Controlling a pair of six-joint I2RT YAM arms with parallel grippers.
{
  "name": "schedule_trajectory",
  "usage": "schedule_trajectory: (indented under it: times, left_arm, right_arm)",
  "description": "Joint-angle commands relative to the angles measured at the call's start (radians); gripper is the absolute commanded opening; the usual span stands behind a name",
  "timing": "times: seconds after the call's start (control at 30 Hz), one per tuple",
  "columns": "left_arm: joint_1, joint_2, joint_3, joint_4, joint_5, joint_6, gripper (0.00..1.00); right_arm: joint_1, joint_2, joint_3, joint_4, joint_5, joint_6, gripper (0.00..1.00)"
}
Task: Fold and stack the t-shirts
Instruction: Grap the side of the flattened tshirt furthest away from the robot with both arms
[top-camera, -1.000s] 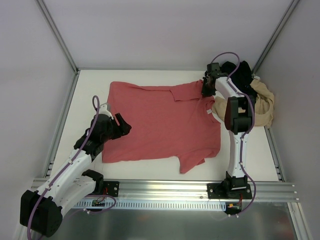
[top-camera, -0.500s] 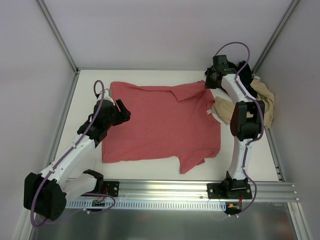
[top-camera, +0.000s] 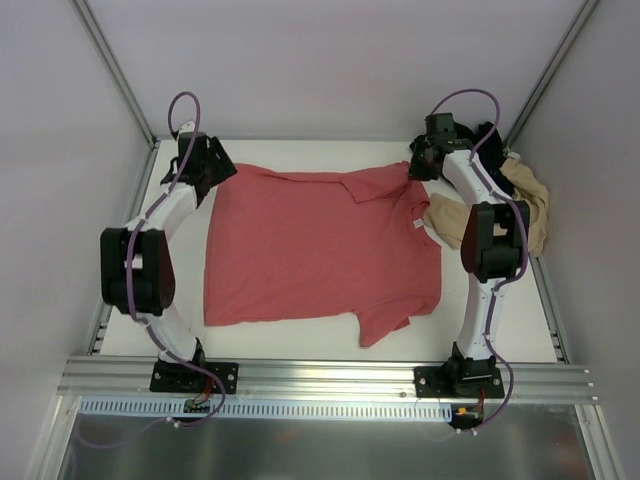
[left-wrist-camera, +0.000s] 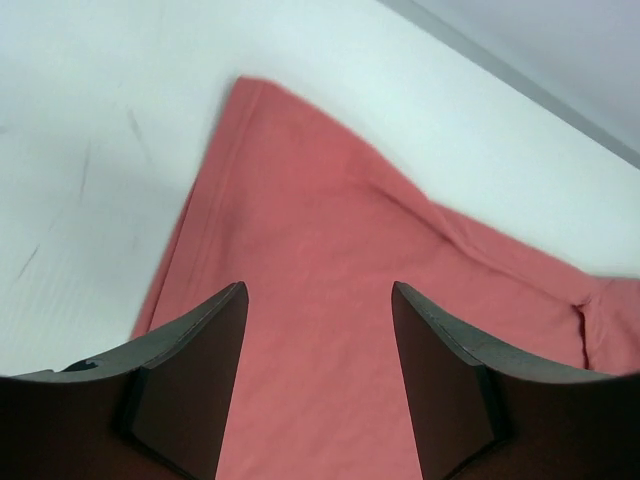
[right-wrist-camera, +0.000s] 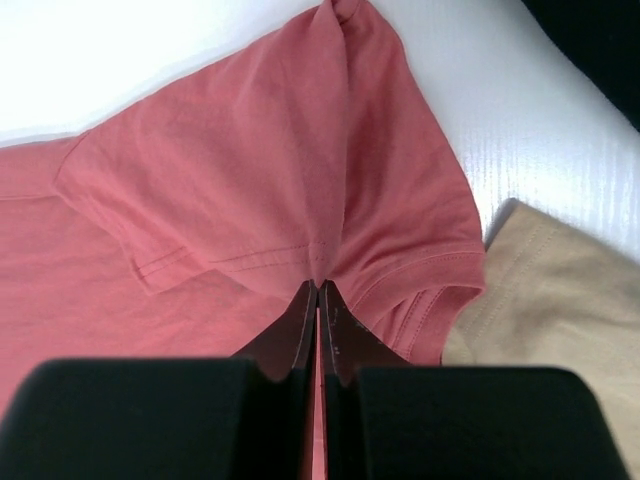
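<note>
The coral-red t-shirt (top-camera: 320, 245) lies spread flat on the white table. My right gripper (top-camera: 415, 170) is shut on the shirt's far right sleeve (right-wrist-camera: 330, 180), the cloth pinched between its fingertips and pulled up into a ridge. My left gripper (top-camera: 222, 172) is open above the shirt's far left corner (left-wrist-camera: 300, 230), the jaws wide with coral-red cloth showing between them. The beige t-shirt (top-camera: 520, 215) lies crumpled at the far right, also in the right wrist view (right-wrist-camera: 560, 300). The black t-shirt (top-camera: 485, 145) is bunched behind it in the corner.
White walls and metal frame posts (top-camera: 115, 75) close the table on three sides. A metal rail (top-camera: 320, 375) runs along the near edge, holding both arm bases.
My left arm has swung from the shirt's left edge near the middle up to its far left corner. My right gripper has stayed at the far right sleeve.
</note>
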Motion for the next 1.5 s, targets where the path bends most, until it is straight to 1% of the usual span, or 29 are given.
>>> schedule_trajectory:
  times: [0.0,0.03,0.07,0.1,0.13,0.2,0.23,0.27,0.3,0.4,0.5,0.67,1.0,1.33,1.47]
  left_arm:
    - [0.043,0.155,0.158,0.033,0.144,0.105,0.60]
    - [0.054,0.194,0.242,0.015,0.216,0.137,0.59]
    - [0.081,0.232,0.288,-0.041,0.253,0.161,0.56]
    - [0.086,0.299,0.334,-0.083,0.278,0.192,0.54]
    - [0.087,0.324,0.418,-0.124,0.281,0.253,0.52]
    - [0.087,0.385,0.494,-0.223,0.271,0.344,0.52]
    - [0.087,0.402,0.570,-0.256,0.254,0.369,0.52]
    - [0.087,0.424,0.616,-0.292,0.205,0.388,0.53]
    - [0.087,0.465,0.700,-0.363,0.192,0.424,0.53]
    - [0.086,0.553,0.845,-0.465,0.157,0.470,0.53]
    - [0.092,0.582,0.859,-0.450,0.143,0.473,0.54]
    - [0.097,0.637,0.882,-0.470,0.152,0.479,0.55]
    - [0.129,0.712,0.881,-0.498,0.254,0.464,0.56]
    - [0.129,0.743,0.896,-0.461,0.318,0.476,0.56]
    - [0.129,0.784,0.925,-0.462,0.355,0.470,0.56]
  right_arm:
    - [-0.003,-0.033,0.005,0.014,-0.036,0.035,0.01]
    - [-0.003,-0.033,0.004,0.015,-0.040,0.038,0.01]
    - [-0.005,-0.031,-0.001,0.017,-0.048,0.040,0.00]
    - [-0.003,-0.031,-0.002,0.017,-0.052,0.041,0.00]
    - [-0.003,-0.031,-0.008,0.023,-0.055,0.046,0.00]
    - [-0.005,-0.039,-0.024,0.027,-0.060,0.051,0.01]
    - [-0.005,-0.042,-0.033,0.033,-0.062,0.051,0.01]
    - [-0.005,-0.043,-0.041,0.041,-0.068,0.052,0.01]
    - [-0.005,-0.050,-0.054,0.046,-0.068,0.052,0.00]
    - [-0.005,-0.051,-0.074,0.058,-0.077,0.060,0.01]
    - [-0.005,-0.050,-0.081,0.060,-0.088,0.066,0.00]
    - [-0.005,-0.054,-0.076,0.055,-0.083,0.057,0.01]
    - [-0.009,-0.065,-0.081,0.055,-0.086,0.058,0.00]
    - [-0.009,-0.059,-0.078,0.057,-0.097,0.061,0.01]
    - [-0.009,-0.057,-0.076,0.057,-0.097,0.061,0.01]
